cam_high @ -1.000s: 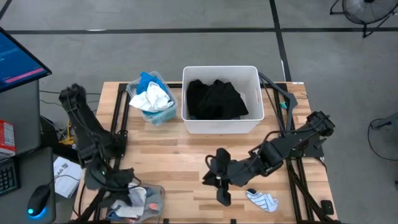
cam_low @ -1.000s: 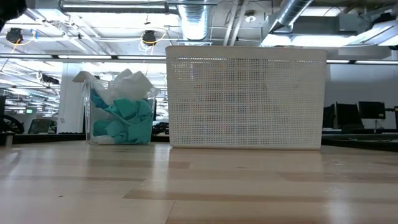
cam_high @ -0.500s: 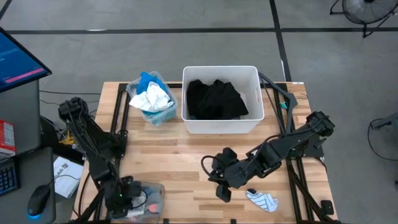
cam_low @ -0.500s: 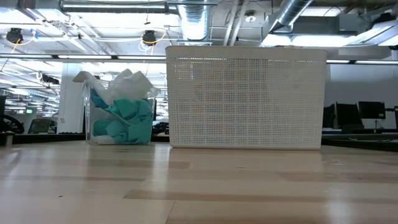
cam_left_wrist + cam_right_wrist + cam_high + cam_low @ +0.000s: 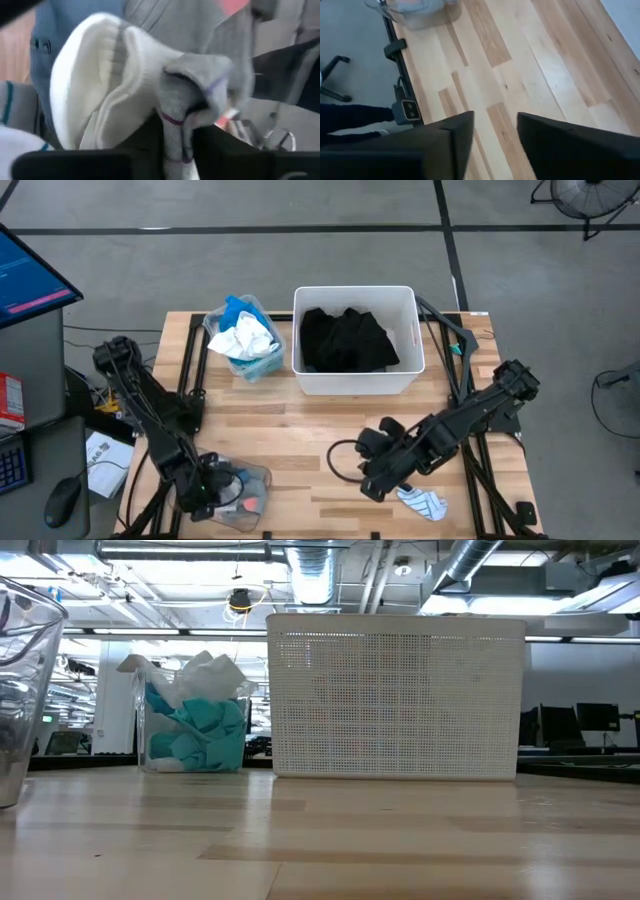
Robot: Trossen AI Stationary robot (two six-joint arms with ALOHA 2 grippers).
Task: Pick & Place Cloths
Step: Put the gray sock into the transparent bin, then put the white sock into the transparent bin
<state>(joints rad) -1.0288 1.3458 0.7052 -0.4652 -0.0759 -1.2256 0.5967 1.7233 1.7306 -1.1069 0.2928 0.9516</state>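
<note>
My left gripper reaches into a clear bin at the table's near left corner and is opening around a grey sock. A white sock lies against the grey one. My right gripper hovers open over bare wood, left of a striped sock that lies flat near the table's near edge. A large black garment fills the white tub. Teal, white and blue cloths are heaped in a second clear bin at the far left. My left gripper is opening with a bunched fold of the grey sock between its two fingers, reaching down into the clear bin. The sock is crumpled among the other socks in the bin. It is not lifted clear.
The white tub stands at the middle of the table's far side, with the second clear bin to its left. The near clear bin's wall shows at the low view's left edge. Bare wood lies between the arms. Dark frame rails run along both table sides.
My left gripper has moved down into the near clear bin. The bin has shifted to the right and now shows in the low view. My right gripper has moved right, closer to the striped sock.
</note>
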